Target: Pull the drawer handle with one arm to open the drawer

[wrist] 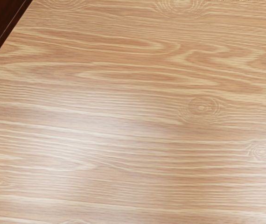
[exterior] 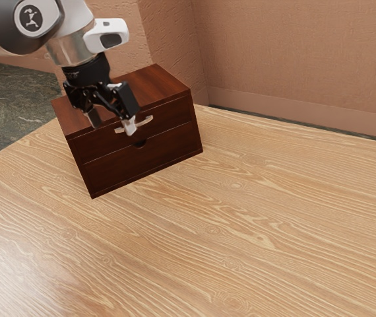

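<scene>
Drawer [exterior: 168, 115]: upper front of dark box [exterior: 155, 82], on worktop [exterior: 254, 211], looks closed. Gripper [exterior: 112, 122]: fingers spread, one tip at handle [exterior: 143, 121]. Risk: off-centre hold slips, or box drags

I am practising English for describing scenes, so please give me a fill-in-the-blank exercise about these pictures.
1. The dark cabinet has ___ drawers, one above the other.
2. The pincer is at the handle of the ___ drawer.
3. The cabinet stands on a light ___ table.
Missing words: two; upper; wooden.
</scene>
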Robot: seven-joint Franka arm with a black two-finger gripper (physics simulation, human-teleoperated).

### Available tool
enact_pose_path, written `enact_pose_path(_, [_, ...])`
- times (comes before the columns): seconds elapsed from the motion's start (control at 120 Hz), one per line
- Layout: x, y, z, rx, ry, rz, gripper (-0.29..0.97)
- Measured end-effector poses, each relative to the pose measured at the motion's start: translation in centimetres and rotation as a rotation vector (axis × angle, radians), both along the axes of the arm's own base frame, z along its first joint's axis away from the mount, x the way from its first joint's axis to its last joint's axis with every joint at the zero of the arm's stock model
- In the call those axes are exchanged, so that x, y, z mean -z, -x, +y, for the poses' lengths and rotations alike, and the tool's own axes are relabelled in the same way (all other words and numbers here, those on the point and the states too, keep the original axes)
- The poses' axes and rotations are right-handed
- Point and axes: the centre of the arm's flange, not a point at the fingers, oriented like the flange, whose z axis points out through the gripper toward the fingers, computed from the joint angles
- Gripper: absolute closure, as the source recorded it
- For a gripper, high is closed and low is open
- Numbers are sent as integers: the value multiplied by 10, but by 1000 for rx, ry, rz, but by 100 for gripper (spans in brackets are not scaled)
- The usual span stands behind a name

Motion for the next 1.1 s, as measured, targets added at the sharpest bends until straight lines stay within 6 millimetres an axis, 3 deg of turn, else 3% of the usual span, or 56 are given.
enact_pose_path(0.217, [-2,2,3,-3,4,-6,0])
enact_pose_path(0.333, [-77,38,-7,10,-5,-146,0])
enact_pose_path(0.417, [-94,46,-12,21,2,-175,0])
enact_pose_path(0.692, [-9,-22,-8,17,-34,-20,0])
enact_pose_path(1.017, [43,-48,3,5,-55,43,0])
enact_pose_path(1.1, [58,-56,14,4,-95,24,0])
